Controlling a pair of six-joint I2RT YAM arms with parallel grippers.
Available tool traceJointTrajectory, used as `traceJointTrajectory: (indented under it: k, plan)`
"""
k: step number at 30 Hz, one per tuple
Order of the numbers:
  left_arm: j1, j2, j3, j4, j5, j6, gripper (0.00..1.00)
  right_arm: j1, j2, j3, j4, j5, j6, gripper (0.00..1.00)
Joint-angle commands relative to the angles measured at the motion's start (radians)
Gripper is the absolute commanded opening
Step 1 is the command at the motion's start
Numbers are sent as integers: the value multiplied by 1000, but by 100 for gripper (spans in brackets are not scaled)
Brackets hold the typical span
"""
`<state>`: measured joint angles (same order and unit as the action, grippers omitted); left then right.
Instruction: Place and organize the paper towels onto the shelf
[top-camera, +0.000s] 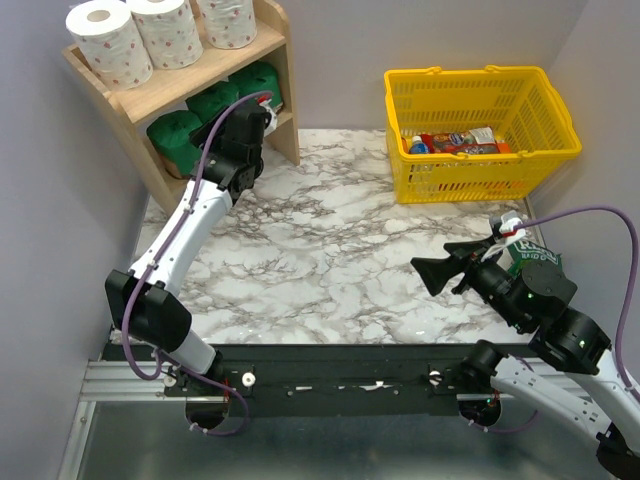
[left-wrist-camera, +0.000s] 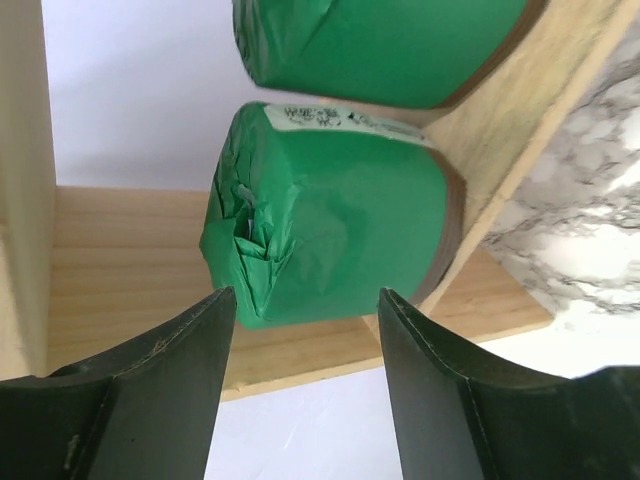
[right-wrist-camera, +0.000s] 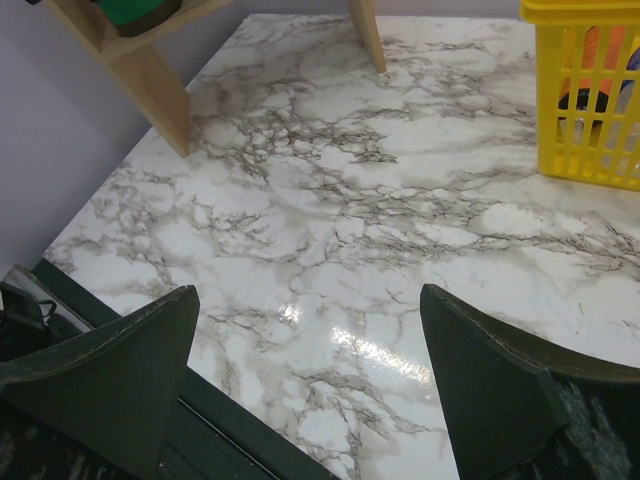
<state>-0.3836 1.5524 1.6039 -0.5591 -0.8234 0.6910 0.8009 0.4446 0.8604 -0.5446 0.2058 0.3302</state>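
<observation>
At the upper left, three white pink-spotted paper rolls (top-camera: 165, 30) sit in a row on top of the light wooden two-tier shelf (top-camera: 120, 115) and three dark green rolls (top-camera: 213, 100) line up underneath, so the left gripper (left-wrist-camera: 305, 300), just beside a green roll, and the right gripper (right-wrist-camera: 308, 295), over the marble tabletop (top-camera: 330, 230), are both open, holding nothing.

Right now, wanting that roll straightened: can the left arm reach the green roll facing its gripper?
Probably yes: the left gripper hangs open just short of the green roll on the shelf, nothing between them.
</observation>
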Motion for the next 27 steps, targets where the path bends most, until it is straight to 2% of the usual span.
traceJointTrajectory:
  k: [1, 4, 12, 18, 27]
  plan:
    - [-66, -17, 64, -41, 38, -39, 68, 0, 0, 6, 15, 23, -22, 100]
    - [-74, -17, 51, -68, 95, -99, 64, 0, 2, 6, 18, 17, -17, 100]
    - [-35, 14, -32, -18, 78, -104, 52, 1, -33, 6, 11, 6, -13, 100]
    - [23, 64, -58, 56, -43, -22, 51, 0, -49, 5, 12, 14, -11, 100]
    - [100, 115, -45, 94, -75, -24, 51, 0, -37, 14, 14, 1, -10, 100]
